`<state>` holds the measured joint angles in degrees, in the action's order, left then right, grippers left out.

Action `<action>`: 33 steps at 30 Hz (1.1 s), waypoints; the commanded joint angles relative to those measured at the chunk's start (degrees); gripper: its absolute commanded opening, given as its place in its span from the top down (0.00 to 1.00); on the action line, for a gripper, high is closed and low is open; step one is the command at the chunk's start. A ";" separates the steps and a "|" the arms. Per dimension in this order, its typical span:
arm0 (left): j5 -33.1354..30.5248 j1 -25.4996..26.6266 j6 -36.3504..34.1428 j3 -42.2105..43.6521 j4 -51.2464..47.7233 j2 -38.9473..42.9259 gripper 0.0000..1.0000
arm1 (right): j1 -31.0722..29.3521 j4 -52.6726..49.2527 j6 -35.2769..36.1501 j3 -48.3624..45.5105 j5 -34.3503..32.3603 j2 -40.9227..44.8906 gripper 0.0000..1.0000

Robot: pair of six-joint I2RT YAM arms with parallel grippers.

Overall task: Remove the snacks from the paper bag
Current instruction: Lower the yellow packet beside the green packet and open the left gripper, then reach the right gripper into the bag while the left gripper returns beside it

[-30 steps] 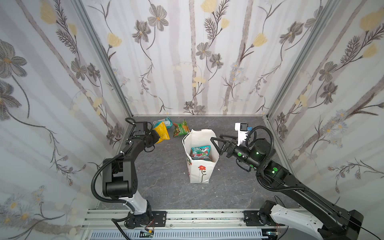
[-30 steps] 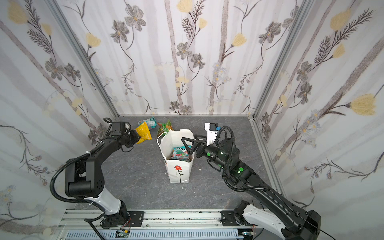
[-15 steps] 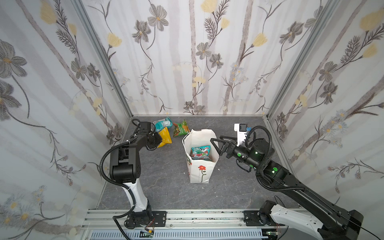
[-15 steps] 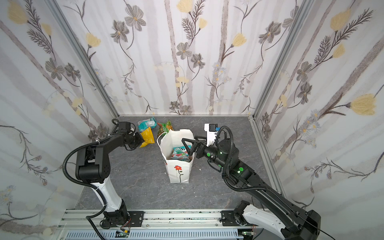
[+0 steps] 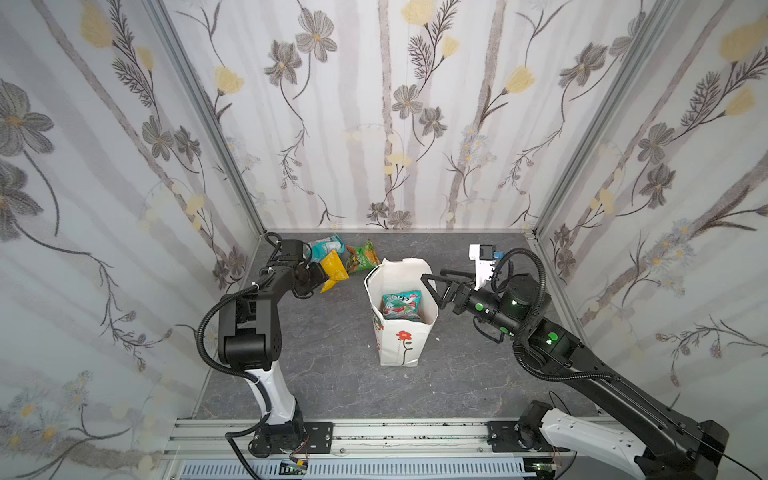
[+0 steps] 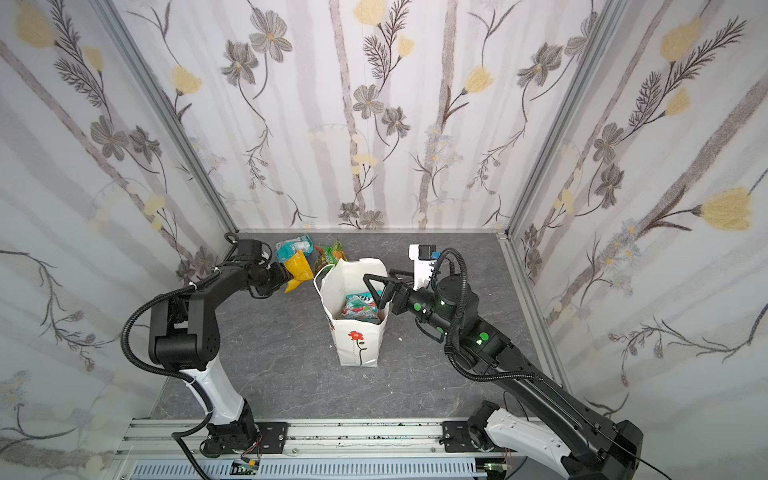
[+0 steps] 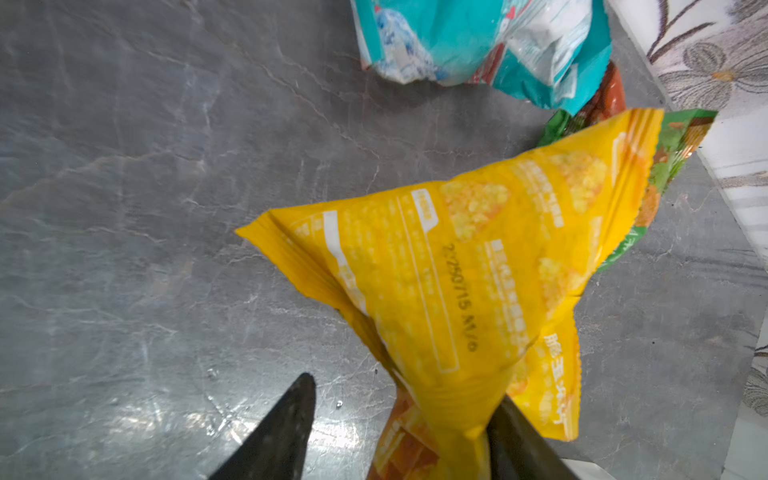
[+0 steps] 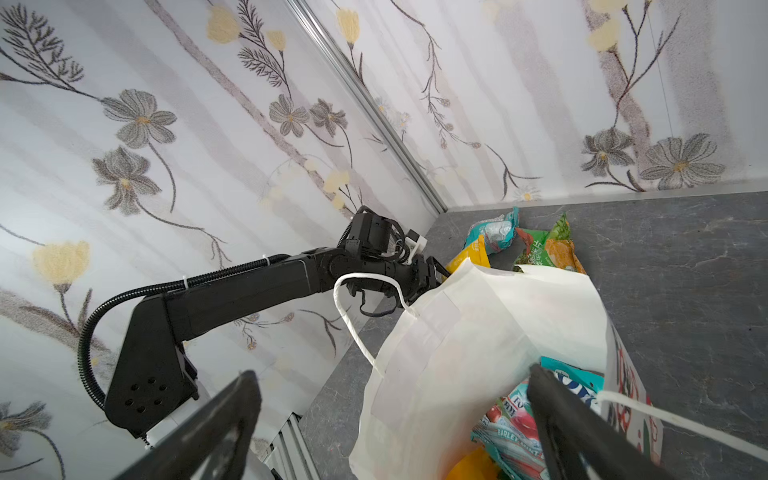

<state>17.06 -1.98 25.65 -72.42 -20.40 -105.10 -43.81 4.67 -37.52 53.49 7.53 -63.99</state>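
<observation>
Room: flowery walls (image 5: 374, 124) on three sides, a grey worktop (image 5: 332, 374) below.
Clock: 12 is the back wall in a top view, with the bag in the middle.
Bag: the white paper bag (image 5: 399, 345) stands up straight with its mouth open.
Snacks out: at 11 o'clock lie a teal packet (image 5: 328, 247) and a green-orange packet (image 5: 363, 259), close together.
Snacks in: a teal FOX'S packet (image 5: 401, 305) lies on top inside the bag, and something orange peeks out under it.
Left side: the left gripper (image 7: 401, 395) is at 10 o'clock with its jaws closed on the yellow packet. The yellow packet's flat end sits between them, held up off the worktop.
Left reach: the left arm (image 5: 266, 291) stretches low toward the back corner, wrist tipped down.
Right side: the right gripper (image 8: 392, 374) is at 3 o'clock by the bag's rim, jaws wide and holding nothing. One finger hangs over the teal FOX'S packet.
Right reach: the right arm (image 5: 540, 332) comes from 5 o'clock and points toward 9.
Feel: the packets look light, puffy, crinkly and likely slippery.
Hold: pinch a flat sealed edge, not the puffy middle.
Careful: the bag is thin and could tip, and a cord handle (image 8: 685, 432) runs right by that finger.
</observation>
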 commanded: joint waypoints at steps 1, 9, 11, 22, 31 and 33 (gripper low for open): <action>-3.17 0.21 -2.21 -0.61 -1.48 1.28 0.24 | -0.04 -0.80 -1.06 1.13 -0.09 -0.43 0.01; -5.35 1.10 -6.20 -1.95 -3.78 -3.04 0.07 | -0.06 -0.02 -3.59 2.54 1.64 -3.34 0.01; -5.87 0.85 -7.19 -4.38 -7.04 -6.34 0.06 | -0.13 0.05 -4.14 3.33 2.30 -4.39 0.01; -1.28 1.23 -5.34 -1.86 -3.08 5.46 0.02 | -0.22 -0.33 -4.00 4.98 2.31 -7.44 0.01; 3.14 3.35 -10.06 1.59 -2.58 24.38 0.01 | -0.17 -12.20 1.79 13.65 -0.07 -11.65 0.01; 3.53 5.13 -11.42 2.27 -2.92 29.22 0.01 | -0.18 -15.83 3.10 16.44 -0.28 -13.56 0.02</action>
<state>18.68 1.69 17.50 -70.87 -23.86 -80.29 -43.88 -5.04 -37.52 67.20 8.56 -75.72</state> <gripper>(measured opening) 0.991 0.988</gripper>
